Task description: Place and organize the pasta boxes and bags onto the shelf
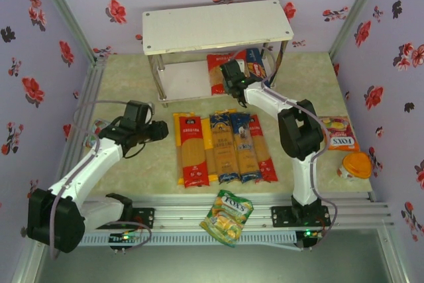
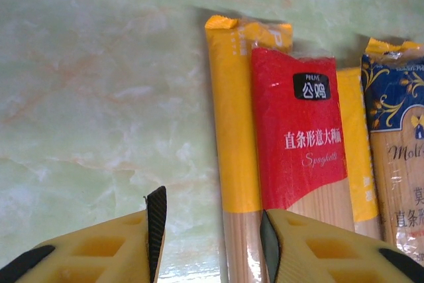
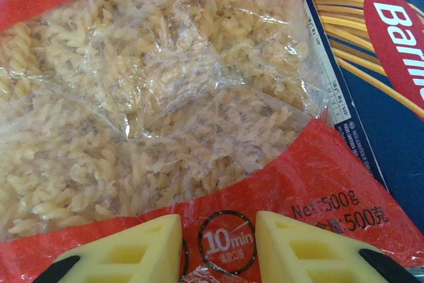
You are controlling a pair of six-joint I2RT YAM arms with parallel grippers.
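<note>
Spaghetti bags (image 1: 225,147) lie flat, glossy, on your marbled desk (image 1: 126,81). Your left pincer (image 2: 211,209) and right pincer (image 3: 218,223) stand released.

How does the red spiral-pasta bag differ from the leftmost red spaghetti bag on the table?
The spiral-pasta bag is wide, holding short twists; the spaghetti bag is narrow, holding straight strands. The spiral-pasta bag lies under the top board of the shelf, the spaghetti bag on the open table. Both are red with clear parts.
</note>
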